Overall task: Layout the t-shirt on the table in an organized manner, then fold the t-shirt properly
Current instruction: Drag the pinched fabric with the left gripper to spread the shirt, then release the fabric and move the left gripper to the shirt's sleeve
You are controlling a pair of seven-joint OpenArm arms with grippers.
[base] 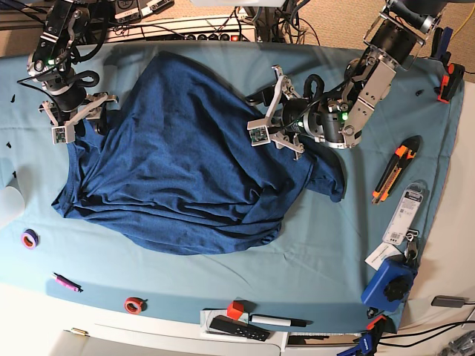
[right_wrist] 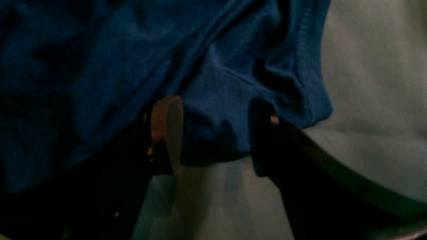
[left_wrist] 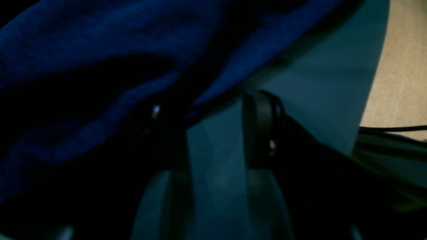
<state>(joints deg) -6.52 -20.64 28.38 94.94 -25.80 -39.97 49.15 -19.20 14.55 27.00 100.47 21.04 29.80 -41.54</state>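
The dark navy t-shirt [base: 178, 163] lies spread but wrinkled on the teal table [base: 319, 245], its lower edge bunched. My left gripper [base: 267, 105] hovers over the shirt's right side. In the left wrist view it [left_wrist: 211, 106] is open, bare table [left_wrist: 213, 156] shows between the fingers, and the shirt's edge [left_wrist: 100, 50] drapes by the left finger. My right gripper [base: 78, 122] sits at the shirt's upper left corner. It [right_wrist: 213, 106] is open, and a fold of the shirt [right_wrist: 213, 83] lies between its wide-set fingertips.
An orange utility knife [base: 393, 172], a packaged item [base: 404, 215] and a blue device [base: 390, 285] lie at the right. A purple tape roll [base: 30, 239], a pink marker [base: 65, 282] and a red roll [base: 133, 304] sit front left. Cables run along the back edge.
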